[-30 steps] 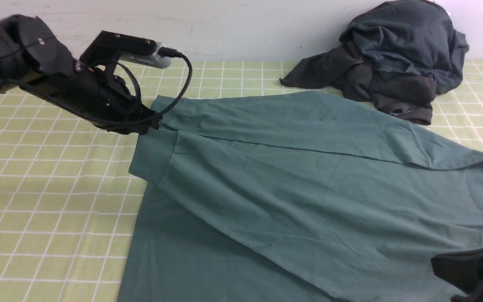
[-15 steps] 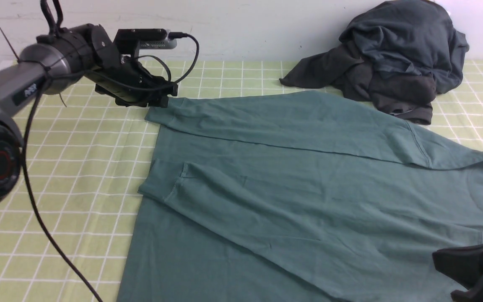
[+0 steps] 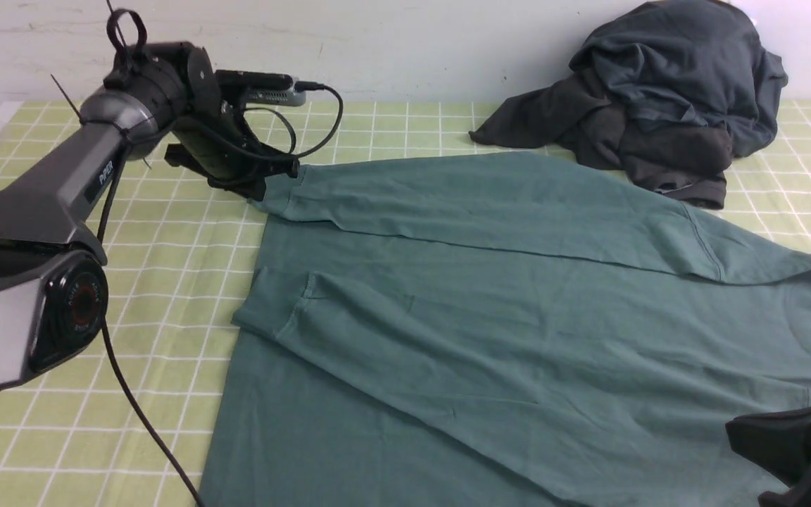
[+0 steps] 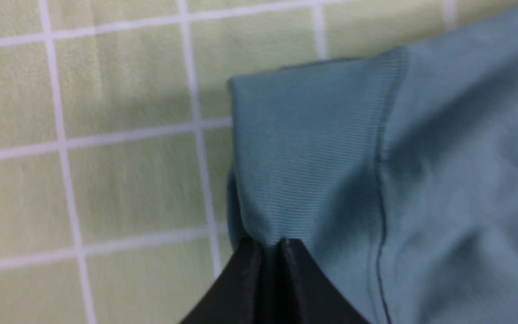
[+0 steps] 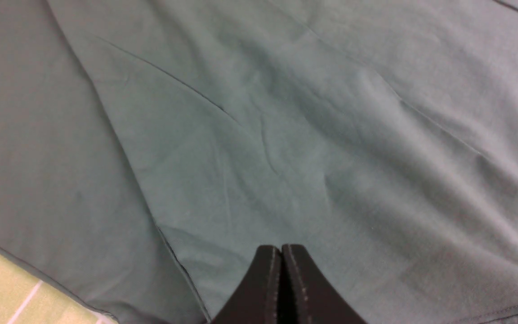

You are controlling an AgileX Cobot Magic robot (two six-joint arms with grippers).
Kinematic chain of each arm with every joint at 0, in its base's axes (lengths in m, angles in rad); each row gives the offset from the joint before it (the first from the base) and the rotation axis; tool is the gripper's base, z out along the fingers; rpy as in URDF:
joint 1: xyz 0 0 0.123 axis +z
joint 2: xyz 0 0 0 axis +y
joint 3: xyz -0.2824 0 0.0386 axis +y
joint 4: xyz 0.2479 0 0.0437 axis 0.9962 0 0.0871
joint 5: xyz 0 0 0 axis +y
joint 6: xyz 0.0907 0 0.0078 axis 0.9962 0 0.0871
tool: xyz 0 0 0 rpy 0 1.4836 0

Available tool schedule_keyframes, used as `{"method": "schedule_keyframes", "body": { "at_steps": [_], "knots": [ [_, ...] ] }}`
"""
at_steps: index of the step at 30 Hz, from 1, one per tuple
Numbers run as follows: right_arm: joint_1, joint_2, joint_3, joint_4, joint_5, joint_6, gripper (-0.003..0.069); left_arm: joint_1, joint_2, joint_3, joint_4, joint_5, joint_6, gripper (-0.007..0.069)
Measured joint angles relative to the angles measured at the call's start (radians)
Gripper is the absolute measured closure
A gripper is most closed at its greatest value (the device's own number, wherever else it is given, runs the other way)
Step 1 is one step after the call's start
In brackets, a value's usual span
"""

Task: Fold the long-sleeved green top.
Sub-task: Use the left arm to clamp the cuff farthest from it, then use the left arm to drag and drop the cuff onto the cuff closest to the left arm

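Checked tablecloth (image 3: 166,296): green long-sleeved top (image 3: 490,317) spread flat, dark clothes heap (image 3: 666,91) far right. We see left gripper (image 4: 270,245) pinched shut on far sleeve's cuff (image 4: 304,148); 1 s ago it was at the near cuff. Right gripper (image 5: 280,249) fingers together, over the top.

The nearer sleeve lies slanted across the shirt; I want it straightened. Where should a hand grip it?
I'd pinch its cuff, coming low from the robot's left. That end reaches just past the side edge of the green long-sleeved top onto the checked tablecloth, leaving a free edge to slide a finger under.
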Motion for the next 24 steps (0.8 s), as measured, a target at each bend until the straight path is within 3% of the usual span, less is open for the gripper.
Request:
{"method": "schedule_keyframes", "body": {
  "at_steps": [3, 7, 11, 17, 20, 23, 24],
  "knots": [
    [0.0, 0.0, 0.0, 0.0, 0.0, 0.0, 0.0673, -0.024, -0.092, -0.03, 0.008, 0.104, 0.01, 0.0605],
    [0.0, 0.0, 0.0, 0.0, 0.001, 0.0, 0.0673, -0.064, -0.283, 0.06, 0.01, 0.125, -0.001, 0.0605],
    [0.0, 0.0, 0.0, -0.003, 0.011, 0.0, 0.0673, -0.105, -0.529, 0.333, 0.01, 0.132, 0.006, 0.0605],
    [0.0, 0.0, 0.0, -0.002, 0.039, 0.0, 0.0673, -0.108, -0.649, 0.751, 0.044, 0.132, 0.004, 0.0603],
    [0.0, 0.0, 0.0, 0.008, 0.043, -0.001, 0.0673, -0.108, -0.645, 0.891, 0.053, 0.13, 0.004, 0.0575],
    [0.0, 0.0, 0.0, 0.03, 0.047, -0.024, 0.0673, -0.109, -0.646, 0.986, 0.056, 0.128, 0.006, 0.05],
    [0.0, 0.0, 0.0, 0.047, 0.054, -0.043, 0.0673, -0.109, -0.658, 1.022, 0.062, 0.125, 0.006, 0.0439]
  ]
}}
